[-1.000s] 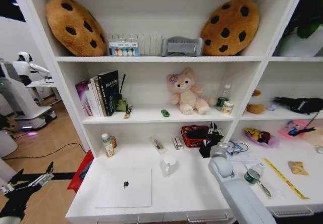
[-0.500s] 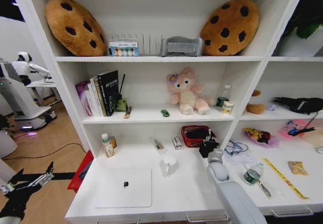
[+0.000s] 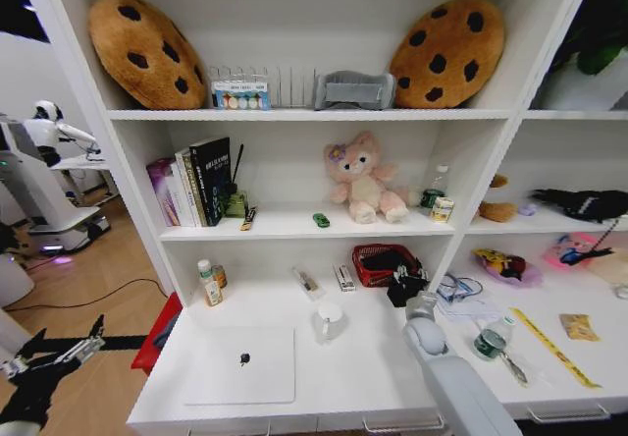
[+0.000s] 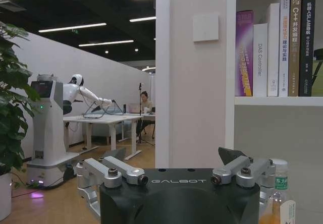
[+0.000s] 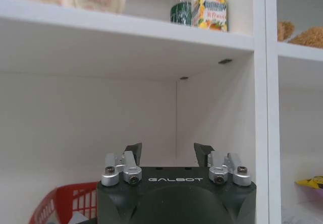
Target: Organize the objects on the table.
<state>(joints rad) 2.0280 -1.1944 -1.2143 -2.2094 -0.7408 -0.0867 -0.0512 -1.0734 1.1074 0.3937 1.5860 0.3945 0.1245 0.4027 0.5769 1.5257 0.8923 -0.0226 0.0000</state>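
A silver laptop (image 3: 240,364) lies shut at the table's (image 3: 363,367) front left. A white mug (image 3: 330,321) stands behind it, and small bottles (image 3: 209,282) are at the back left. Pens (image 3: 304,281) lie near the back wall. A yellow ruler (image 3: 554,348) and a lying bottle (image 3: 494,338) are on the right. My right gripper (image 3: 402,281) hovers over the table's back middle beside a red basket (image 3: 378,264); it is open (image 5: 168,151) and empty, facing the back wall. My left gripper (image 3: 69,343) hangs open (image 4: 171,156) left of the table, above the floor.
Shelves above hold books (image 3: 196,181), a pink plush (image 3: 361,179), a tiny green toy (image 3: 321,220) and cookie cushions (image 3: 446,51). The upright shelf wall (image 3: 446,230) stands just right of my right gripper. Another robot (image 3: 44,161) works in the room to the left.
My right arm has drawn back slightly and sunk a little, with its gripper lower near the red basket. The left arm has not moved.
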